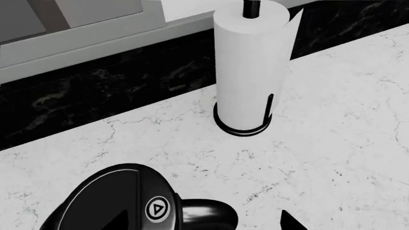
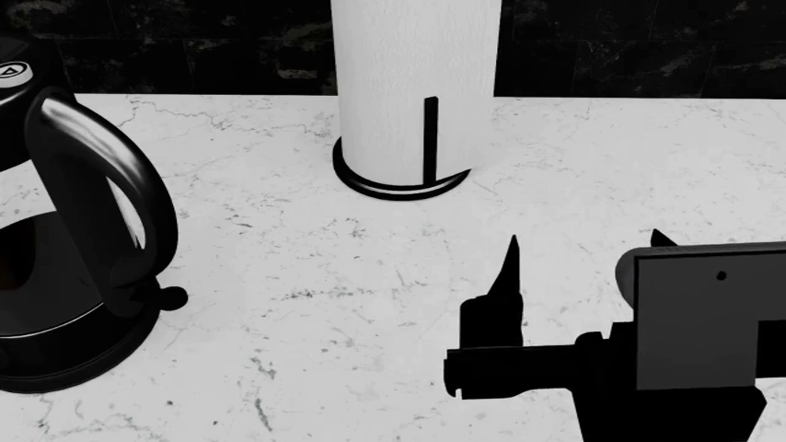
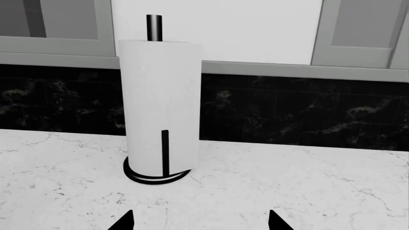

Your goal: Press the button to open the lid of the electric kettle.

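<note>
**Spread right fingers over bare marble, kettle off to the left**

The fingers of the right gripper (image 2: 583, 253) stand spread apart: two dark pointed tips (image 2: 511, 262) rise over the white marble table (image 2: 368, 276) with a wide gap between them, pinching nothing and touching nothing. The right wrist view shows the same two tips (image 3: 124, 221) apart at its lower edge, with open stone between them. Of the left gripper (image 1: 290, 223) two dark finger tips show in the left wrist view, the left one against the black kettle lid, so its fingers are spread too.

There is one electric kettle (image 2: 74, 276), at the left edge of the head view, standing on its round black base, its looped black handle (image 2: 105, 203) facing the middle of the table. Its one lid (image 1: 112, 199) is down, a glossy black cap. One button (image 1: 158, 209), a silver-grey disc with a dark triangle, sits in the black plastic where lid meets handle; nothing touches it. A small ball-tipped switch lever (image 2: 169, 297) sticks out near the base.

One paper towel roll (image 2: 415, 83) stands upright on a black ring stand (image 2: 399, 184) towards the dark backsplash (image 3: 288, 110), well apart from the kettle.
</note>
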Tool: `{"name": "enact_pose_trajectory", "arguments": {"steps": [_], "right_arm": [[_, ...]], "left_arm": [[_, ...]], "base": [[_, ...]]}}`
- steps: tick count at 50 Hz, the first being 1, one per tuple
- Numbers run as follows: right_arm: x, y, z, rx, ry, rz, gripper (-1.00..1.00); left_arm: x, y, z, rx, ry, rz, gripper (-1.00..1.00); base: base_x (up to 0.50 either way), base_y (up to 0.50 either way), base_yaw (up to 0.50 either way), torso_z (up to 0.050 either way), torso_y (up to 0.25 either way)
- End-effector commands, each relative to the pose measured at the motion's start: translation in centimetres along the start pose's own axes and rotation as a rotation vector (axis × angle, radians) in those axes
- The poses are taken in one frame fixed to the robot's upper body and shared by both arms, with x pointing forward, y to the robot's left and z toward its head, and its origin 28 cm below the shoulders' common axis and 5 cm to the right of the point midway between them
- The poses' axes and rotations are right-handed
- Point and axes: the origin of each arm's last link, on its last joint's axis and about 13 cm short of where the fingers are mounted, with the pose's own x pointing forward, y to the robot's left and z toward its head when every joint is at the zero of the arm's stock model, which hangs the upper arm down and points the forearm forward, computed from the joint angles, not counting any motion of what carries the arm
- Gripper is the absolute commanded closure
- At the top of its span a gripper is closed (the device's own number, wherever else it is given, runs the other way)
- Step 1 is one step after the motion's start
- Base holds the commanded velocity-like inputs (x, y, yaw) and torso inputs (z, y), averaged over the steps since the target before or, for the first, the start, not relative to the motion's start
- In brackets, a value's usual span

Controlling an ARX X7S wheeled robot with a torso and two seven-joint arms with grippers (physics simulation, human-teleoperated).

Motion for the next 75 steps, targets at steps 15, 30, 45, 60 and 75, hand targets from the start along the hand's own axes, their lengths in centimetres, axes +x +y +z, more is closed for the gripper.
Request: {"name": "enact_pose_trajectory", "arguments": {"steps": [15,30,45,60,75], "right_arm": [[-0.1,-0.3,-0.4,0.003,-0.006,-0.002,-1.00],[-0.1,-0.2,-0.4,0.003,0.002,-0.002,-1.00],[0.0,-0.2,-0.7,0.005,0.006,-0.001,-1.00],[-0.1,-0.2,-1.1,0.007,0.010,-0.003,-1.00],[-0.2,-0.3,-1.4,0.007,0.020,-0.008,-1.00]], "left_arm": [[4.4,0.8,2.1,0.012,0.066,-0.068,-1.00],[2.7,1.6,1.5,-0.045,0.071,0.012,1.00],[2.3,2.3,2.0,-0.064,0.065,0.047,1.00],[4.1,3.0,0.8,-0.091,0.110,0.061,1.00],[5.6,2.9,0.0,-0.111,0.175,0.051,1.00]], "base": [[0.00,0.00,0.00,0.000,0.000],[0.00,0.00,0.00,0.000,0.000],[0.00,0.00,0.00,0.000,0.000],[0.00,0.00,0.00,0.000,0.000],[0.00,0.00,0.00,0.000,0.000]]}}
